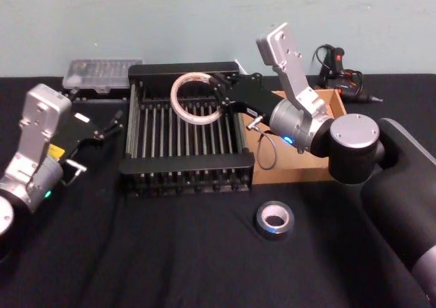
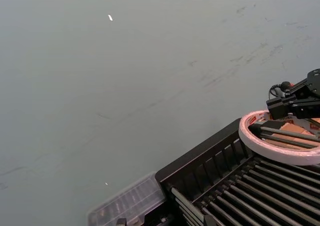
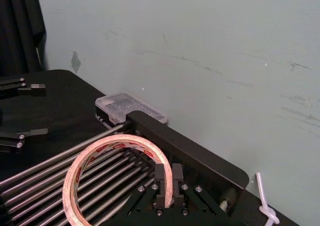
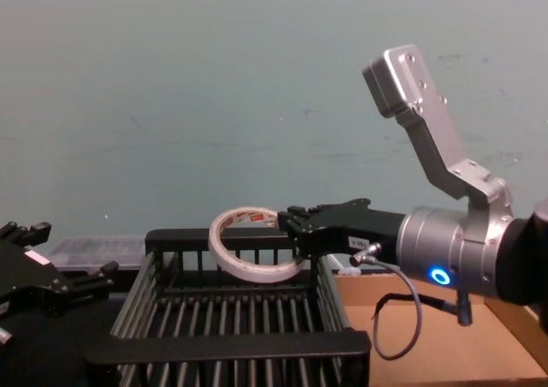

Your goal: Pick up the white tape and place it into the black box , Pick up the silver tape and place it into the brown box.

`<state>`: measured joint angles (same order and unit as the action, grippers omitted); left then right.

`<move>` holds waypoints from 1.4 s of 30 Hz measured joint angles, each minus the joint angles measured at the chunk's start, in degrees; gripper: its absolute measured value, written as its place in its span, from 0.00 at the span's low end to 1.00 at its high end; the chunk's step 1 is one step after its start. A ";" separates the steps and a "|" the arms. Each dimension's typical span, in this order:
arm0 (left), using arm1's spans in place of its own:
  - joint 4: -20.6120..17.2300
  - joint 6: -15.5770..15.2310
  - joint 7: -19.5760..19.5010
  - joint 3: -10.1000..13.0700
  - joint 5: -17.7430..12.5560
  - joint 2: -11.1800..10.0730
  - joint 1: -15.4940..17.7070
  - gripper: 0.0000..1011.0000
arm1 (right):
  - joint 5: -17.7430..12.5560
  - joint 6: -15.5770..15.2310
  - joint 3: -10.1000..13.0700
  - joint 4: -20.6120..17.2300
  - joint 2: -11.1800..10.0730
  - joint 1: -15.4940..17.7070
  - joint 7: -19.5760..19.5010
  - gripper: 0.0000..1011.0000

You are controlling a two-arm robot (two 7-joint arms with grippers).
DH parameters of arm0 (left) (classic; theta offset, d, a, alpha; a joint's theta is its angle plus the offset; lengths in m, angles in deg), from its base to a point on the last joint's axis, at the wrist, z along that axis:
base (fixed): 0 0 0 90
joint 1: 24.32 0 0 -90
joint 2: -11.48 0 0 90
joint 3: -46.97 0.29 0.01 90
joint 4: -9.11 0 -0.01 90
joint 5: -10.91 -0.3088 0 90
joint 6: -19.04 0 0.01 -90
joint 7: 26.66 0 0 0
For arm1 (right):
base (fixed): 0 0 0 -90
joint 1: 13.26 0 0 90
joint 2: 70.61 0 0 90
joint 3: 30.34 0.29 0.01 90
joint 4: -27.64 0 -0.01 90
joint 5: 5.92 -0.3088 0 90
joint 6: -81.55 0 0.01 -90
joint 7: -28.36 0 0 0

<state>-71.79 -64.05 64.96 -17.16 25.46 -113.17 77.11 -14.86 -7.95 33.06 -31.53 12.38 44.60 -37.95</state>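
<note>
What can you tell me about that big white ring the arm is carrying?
The white tape is a thin, flat roll with a wide open middle and red print on its inner ring. The right gripper pinches its rim between shut fingers, holding it tilted in the air above the black box, toward the far end. Nothing else touches it.

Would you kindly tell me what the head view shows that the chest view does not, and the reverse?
Head view alone: the silver tape lying on the table in front of the brown box, and a dark tool behind the brown box. Chest view alone: the side-on gap between the white tape and the crate's floor. Both: the right gripper clamping the white tape above the black box, the left gripper off to the left.
</note>
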 joint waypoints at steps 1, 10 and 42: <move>0.00 0.00 0.00 0.00 0.00 0.00 0.00 0.99 | 0.02 0.05 -0.04 0.00 0.01 0.00 0.07 0.09; 0.00 0.00 0.00 0.00 0.00 0.00 0.00 0.99 | 0.02 0.04 0.00 0.00 0.00 0.00 0.03 0.09; 0.00 0.00 0.00 0.00 0.00 0.00 0.00 0.99 | 0.00 -0.08 0.09 -0.02 0.00 0.02 -0.12 0.83</move>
<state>-71.80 -64.05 64.96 -17.16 25.45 -113.17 77.11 -14.86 -8.04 33.15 -31.55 12.38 44.62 -38.07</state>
